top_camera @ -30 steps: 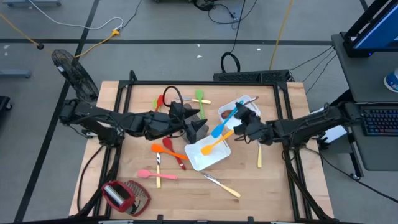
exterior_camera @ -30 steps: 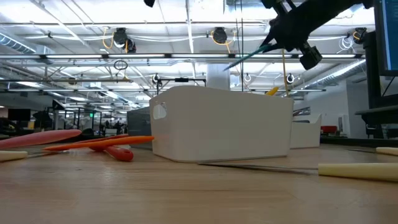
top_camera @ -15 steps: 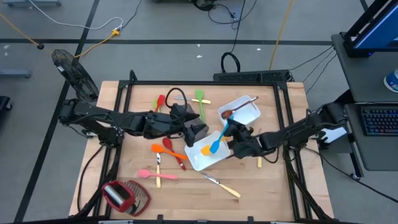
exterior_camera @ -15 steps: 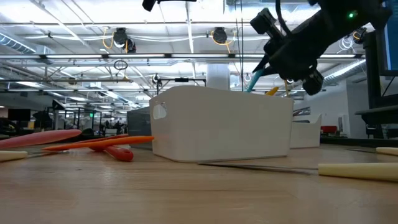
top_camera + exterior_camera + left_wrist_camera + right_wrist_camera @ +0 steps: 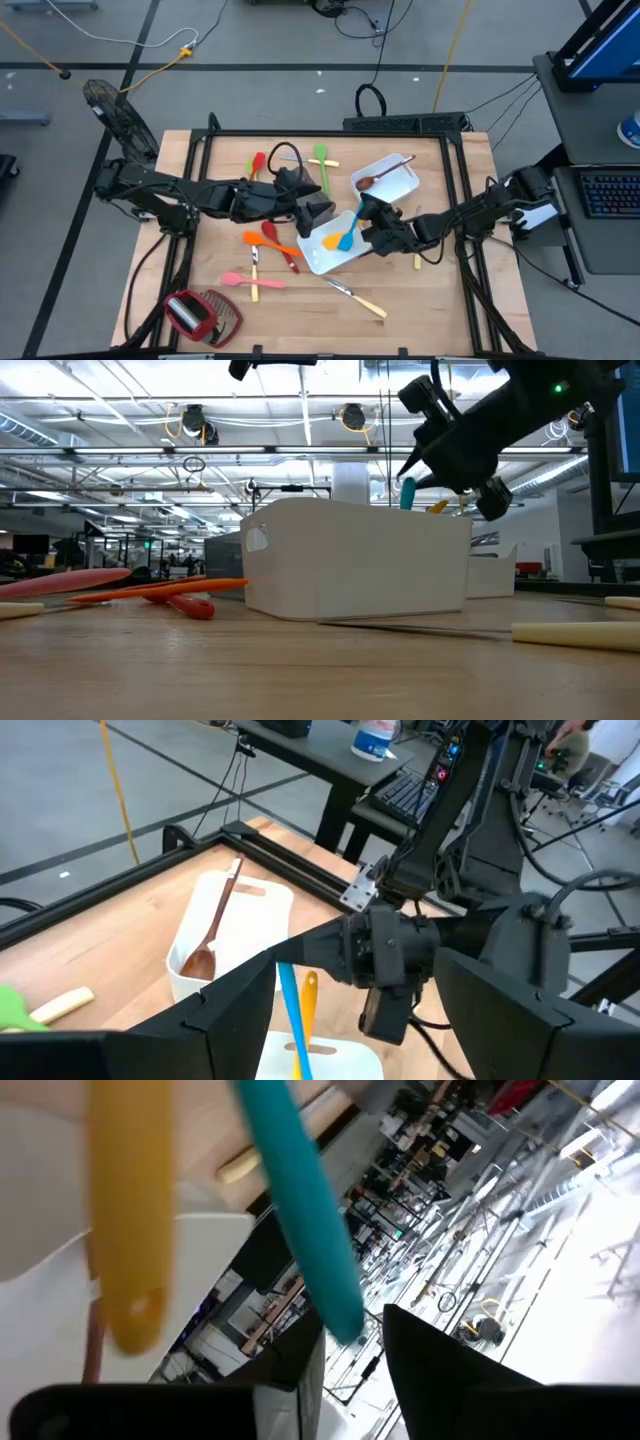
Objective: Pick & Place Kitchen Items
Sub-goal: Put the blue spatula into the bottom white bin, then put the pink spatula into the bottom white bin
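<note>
A white tray [image 5: 318, 262] stands mid-table with a blue spatula [image 5: 349, 230] and an orange-yellow spatula [image 5: 331, 241] lying in it. My right gripper [image 5: 366, 220] hangs over the tray's right rim with its fingers apart. The blue handle's free end [image 5: 343, 1323] sits just at its fingertips and sticks up above the tray wall [image 5: 407, 492]. My left gripper [image 5: 318, 206] hovers open left of the tray and holds nothing. A second white tray [image 5: 398, 183] farther back holds a brown wooden spoon [image 5: 377, 176]. My right gripper has the blue spatula's handle end [image 5: 340, 1315] right in front of its parted fingers [image 5: 305, 1365]. I cannot tell whether a finger still touches it. The spatula leans in the tray, head down inside and handle end up toward the gripper.
Loose utensils lie around: a green spatula [image 5: 321, 156], a red spoon [image 5: 257, 163], orange and red ones [image 5: 268, 240], a pink spoon [image 5: 238, 280], and pale-handled cutlery [image 5: 360, 299] [image 5: 417, 256]. A red wire-mesh tool [image 5: 202, 313] sits near left. A black cable loop [image 5: 282, 152] is by my left arm.
My right gripper has carried the blue spatula from above the far tray down and toward the table's near-left, to the middle tray's right rim. The spatula's head now rests inside that tray, and its handle stands lower against the fingers than half a second ago.
</note>
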{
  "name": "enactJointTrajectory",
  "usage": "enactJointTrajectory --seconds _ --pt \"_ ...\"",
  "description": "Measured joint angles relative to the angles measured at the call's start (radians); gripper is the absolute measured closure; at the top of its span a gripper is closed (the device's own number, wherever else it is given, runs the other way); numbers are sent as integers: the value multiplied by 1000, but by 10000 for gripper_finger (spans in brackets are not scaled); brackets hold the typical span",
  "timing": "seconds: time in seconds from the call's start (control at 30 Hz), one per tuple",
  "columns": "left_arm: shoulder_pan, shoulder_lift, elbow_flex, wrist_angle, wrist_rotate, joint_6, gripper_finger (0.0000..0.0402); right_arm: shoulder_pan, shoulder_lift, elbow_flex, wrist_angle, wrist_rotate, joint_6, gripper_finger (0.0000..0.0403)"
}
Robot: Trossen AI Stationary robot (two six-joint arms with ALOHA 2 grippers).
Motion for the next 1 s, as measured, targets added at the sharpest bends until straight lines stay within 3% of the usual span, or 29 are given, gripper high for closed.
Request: enactJointTrajectory --seconds 0.53,0.77,1.0 --pt "-11 0 0 -4 -2 1 123 -3 -30 76 40 7 49 299" --pt "-61 0 0 -21 23 1 123 -6 -144 76 42 9 102 313" --pt "-108 0 0 -36 109 -30 123 -7 -304 76 45 110 234 328"
